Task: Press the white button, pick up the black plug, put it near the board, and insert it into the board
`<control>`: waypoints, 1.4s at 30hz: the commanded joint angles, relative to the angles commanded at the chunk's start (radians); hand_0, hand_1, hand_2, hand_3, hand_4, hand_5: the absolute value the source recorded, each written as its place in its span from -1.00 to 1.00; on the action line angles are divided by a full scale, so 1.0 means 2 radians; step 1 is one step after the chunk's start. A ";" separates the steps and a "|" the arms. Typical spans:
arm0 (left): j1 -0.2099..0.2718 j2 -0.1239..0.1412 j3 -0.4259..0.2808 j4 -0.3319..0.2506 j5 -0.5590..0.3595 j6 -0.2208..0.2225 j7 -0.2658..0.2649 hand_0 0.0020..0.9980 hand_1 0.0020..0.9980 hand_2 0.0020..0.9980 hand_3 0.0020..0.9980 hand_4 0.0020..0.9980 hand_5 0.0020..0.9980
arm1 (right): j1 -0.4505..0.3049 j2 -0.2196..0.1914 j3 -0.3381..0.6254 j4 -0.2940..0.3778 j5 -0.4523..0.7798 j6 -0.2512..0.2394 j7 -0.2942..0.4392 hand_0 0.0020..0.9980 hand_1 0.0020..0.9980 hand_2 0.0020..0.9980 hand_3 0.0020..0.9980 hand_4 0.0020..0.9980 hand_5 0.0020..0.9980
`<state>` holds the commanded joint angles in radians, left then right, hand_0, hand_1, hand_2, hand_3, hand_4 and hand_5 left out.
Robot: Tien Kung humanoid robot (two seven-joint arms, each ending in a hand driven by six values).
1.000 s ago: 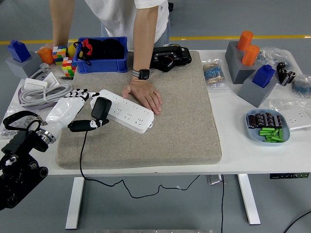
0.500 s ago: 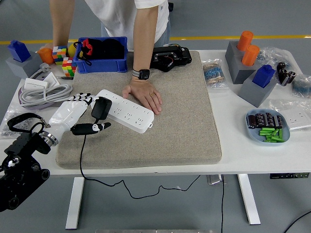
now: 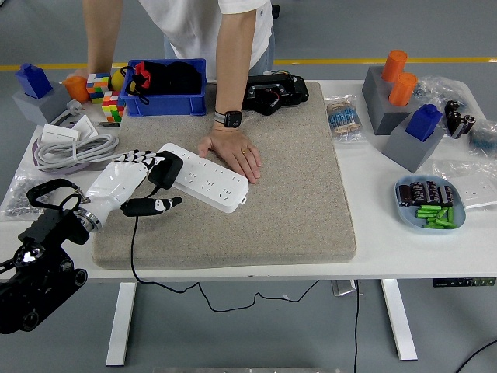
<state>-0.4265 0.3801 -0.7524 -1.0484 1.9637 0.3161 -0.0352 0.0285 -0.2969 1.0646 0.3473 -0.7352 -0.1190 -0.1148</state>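
Black plug (image 3: 165,172) sits in the grip of the left hand (image 3: 133,180), whose white fingers (image 3: 140,158) curl over its top while the thumb reaches out beneath it; the plug is right at the left end of the white power strip (image 3: 204,176), touching or just above it, though whether its pins are in a socket cannot be told. Its black cord (image 3: 133,249) drops from the hand over the near edge of the desk and loops below. That strip lies at a slant on the grey mat (image 3: 287,186), its left end near the mat's left edge. From the far side a person leans in and lays one hand (image 3: 231,152) flat on the mat by the strip's right end, a watch (image 3: 228,119) on that wrist. Behind the strip, at the mat's far left corner, stands a blue bin (image 3: 161,103) with dark things inside, and a black device (image 3: 273,92) lies beside it at the far edge. Coiled white cable (image 3: 68,146) rests on the desk's left side. Toward the right edge a blue dish (image 3: 429,203) holds green and dark small parts, with grey blocks (image 3: 404,116) topped in orange and blue behind it
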 joint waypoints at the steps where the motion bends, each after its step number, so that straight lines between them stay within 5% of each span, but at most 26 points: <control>1: -0.002 -0.001 0.002 0.001 0.000 0.000 0.000 0.95 0.95 0.78 0.66 0.78 0.53 | 0.000 0.000 0.000 0.000 0.000 0.000 0.000 0.41 0.23 0.25 0.19 0.26 -0.31; 17: -0.040 -0.018 0.040 0.035 -0.009 -0.012 0.013 0.95 0.94 0.76 0.64 0.78 0.53 | -0.001 0.003 0.003 0.000 0.000 0.000 0.001 0.40 0.23 0.25 0.19 0.26 -0.31; 31: -0.017 -0.009 -0.044 -0.034 -0.032 0.039 -0.032 0.94 0.95 0.81 0.75 0.77 0.53 | -0.002 0.003 0.006 0.001 0.000 0.000 0.001 0.40 0.23 0.25 0.19 0.26 -0.31; 42: 0.031 -0.030 -0.142 -0.054 -0.021 0.041 -0.027 0.95 0.94 0.80 0.73 0.76 0.54 | -0.001 0.004 0.009 -0.001 -0.002 0.000 0.000 0.41 0.23 0.25 0.20 0.26 -0.31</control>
<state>-0.3655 0.3192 -1.0357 -1.1568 1.9225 0.3972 -0.0886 0.0257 -0.2883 1.0830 0.3462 -0.7386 -0.1186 -0.1139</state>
